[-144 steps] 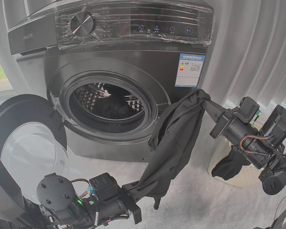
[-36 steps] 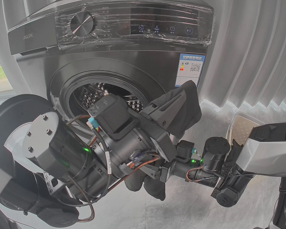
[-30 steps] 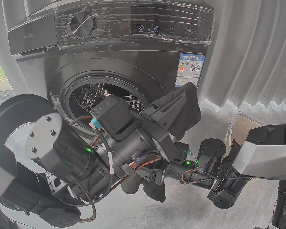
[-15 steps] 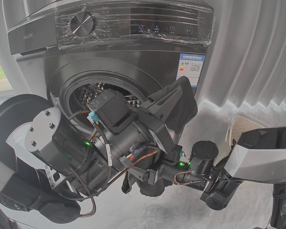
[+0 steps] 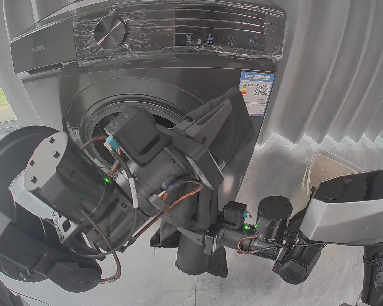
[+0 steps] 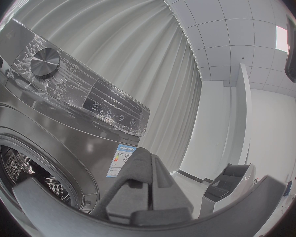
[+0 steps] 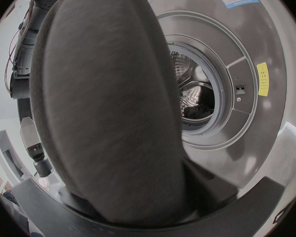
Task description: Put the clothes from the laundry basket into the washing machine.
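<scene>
1. Grey curtains (image 5: 327, 64) are hung behind the open washing machine (image 5: 157, 77).
2. A black garment (image 5: 242, 128) is held before the drum mouth (image 7: 194, 92), clamped by the left end effector (image 5: 225, 107) above, with the right end effector (image 5: 200, 236) closing on it below.

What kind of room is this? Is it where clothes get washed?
Most likely a laundry room or laundry corner. There is a big front-loading washing machine with its round door swung open, a pale laundry basket on the floor beside it, and a dark garment held up in front of it.
</scene>
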Controlling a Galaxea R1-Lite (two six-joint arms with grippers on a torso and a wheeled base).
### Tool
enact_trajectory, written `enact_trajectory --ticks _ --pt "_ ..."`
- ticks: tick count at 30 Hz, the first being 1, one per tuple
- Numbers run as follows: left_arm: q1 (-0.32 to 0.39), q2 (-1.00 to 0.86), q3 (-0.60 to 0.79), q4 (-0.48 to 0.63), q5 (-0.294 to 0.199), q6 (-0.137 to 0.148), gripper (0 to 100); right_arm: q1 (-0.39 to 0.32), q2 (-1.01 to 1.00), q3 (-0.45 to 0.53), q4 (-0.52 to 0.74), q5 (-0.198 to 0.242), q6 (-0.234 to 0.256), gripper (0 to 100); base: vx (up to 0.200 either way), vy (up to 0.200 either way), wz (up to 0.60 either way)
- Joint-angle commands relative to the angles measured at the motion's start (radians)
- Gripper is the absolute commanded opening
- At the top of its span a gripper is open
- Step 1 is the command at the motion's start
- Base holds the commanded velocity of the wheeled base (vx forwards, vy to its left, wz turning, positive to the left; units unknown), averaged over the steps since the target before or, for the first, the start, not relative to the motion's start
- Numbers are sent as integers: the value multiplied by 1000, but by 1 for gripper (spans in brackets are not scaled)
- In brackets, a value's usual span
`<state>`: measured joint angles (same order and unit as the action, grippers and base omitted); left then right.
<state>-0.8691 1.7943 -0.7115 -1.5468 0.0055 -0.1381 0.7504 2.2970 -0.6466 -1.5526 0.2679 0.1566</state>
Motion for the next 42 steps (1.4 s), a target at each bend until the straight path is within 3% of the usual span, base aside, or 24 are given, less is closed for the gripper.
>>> enact_trajectory --ticks 1,6,10,14,20,26,42 --pt "2 -10 6 1 1 -2 0 -3 -4 2 -3 1 0 0 0 0 0" --pt "16 -12 6 1 1 -5 0 -2 -67 48 -3 1 0 0 0 0 0" --pt "52 -7 6 1 1 -5 0 6 -166 150 -1 5 -5 0 0 0 0" --pt "141 24 17 -1 -4 -9 0 15 -324 312 2 16 -15 0 0 0 0" --pt "176 60 26 -3 -4 -34 0 18 -487 424 3 50 -25 0 0 0 0" --pt "176 85 64 -3 -1 -38 0 18 -522 456 3 71 -32 0 0 0 0" --pt "179 131 129 -4 -4 -37 0 6 -534 440 2 73 -35 0 0 0 0"
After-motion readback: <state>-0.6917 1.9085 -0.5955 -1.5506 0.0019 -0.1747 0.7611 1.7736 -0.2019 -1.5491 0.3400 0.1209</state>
